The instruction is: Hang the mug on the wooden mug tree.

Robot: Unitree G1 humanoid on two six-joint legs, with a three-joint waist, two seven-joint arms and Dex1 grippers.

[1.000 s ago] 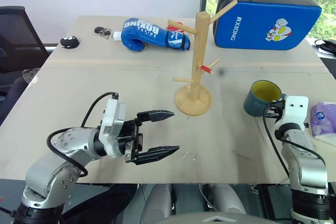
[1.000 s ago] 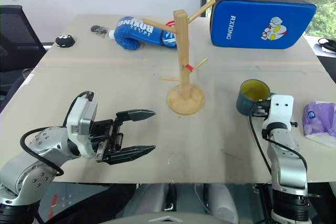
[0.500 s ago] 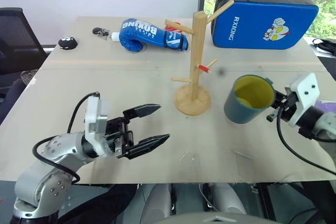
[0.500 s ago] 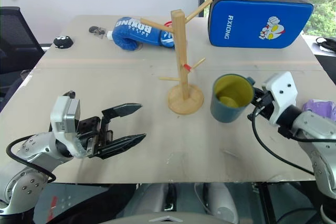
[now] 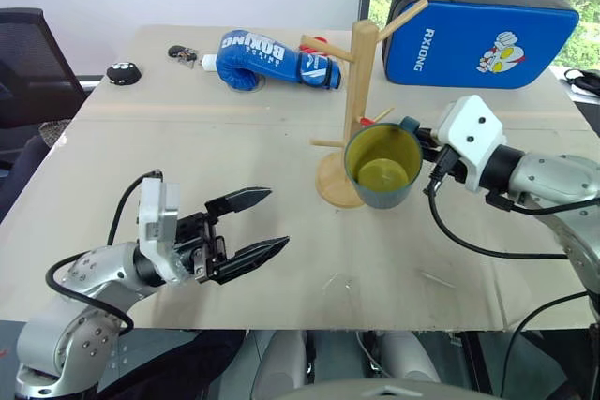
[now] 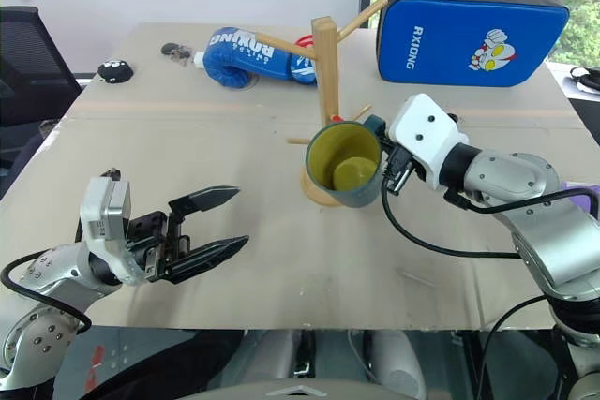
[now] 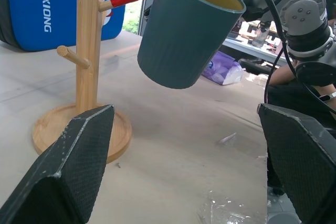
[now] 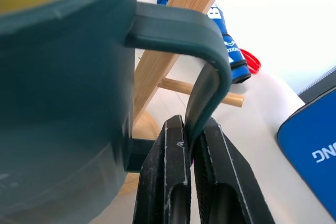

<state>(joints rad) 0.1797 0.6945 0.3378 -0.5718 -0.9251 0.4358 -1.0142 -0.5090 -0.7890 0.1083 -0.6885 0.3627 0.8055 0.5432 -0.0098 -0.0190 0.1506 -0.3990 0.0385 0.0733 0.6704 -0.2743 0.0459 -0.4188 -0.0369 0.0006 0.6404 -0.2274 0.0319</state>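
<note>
- Left eye view: the right claw (image 5: 424,144) is clenched on the handle of the mug (image 5: 380,167) and carries it off the bench (image 5: 141,166), yellow mouth tipped toward the camera. The mug hangs just in front of the wooden mug tree (image 5: 354,110), overlapping its lower post and base. The left claw (image 5: 264,224) rests low and well apart on the robot's left, released and holding nothing.
- Right eye view: the mug's handle (image 6: 376,125) faces up and away from the post, close to the red-tipped peg (image 6: 359,113). By my judgement the loop has yet to be lined up with that peg, whose long axis slants up and away from the post.
- Left wrist view: the mug floats tilted beside the post, the red-tipped peg reaching out toward its side just below the rim, apparently apart from it.
- Right wrist view: both black fingers (image 8: 168,192) pinch the handle's loop, and the post and a plain lower peg (image 8: 202,91) show through and behind it. The right arm is clearly the nearer one.
</note>
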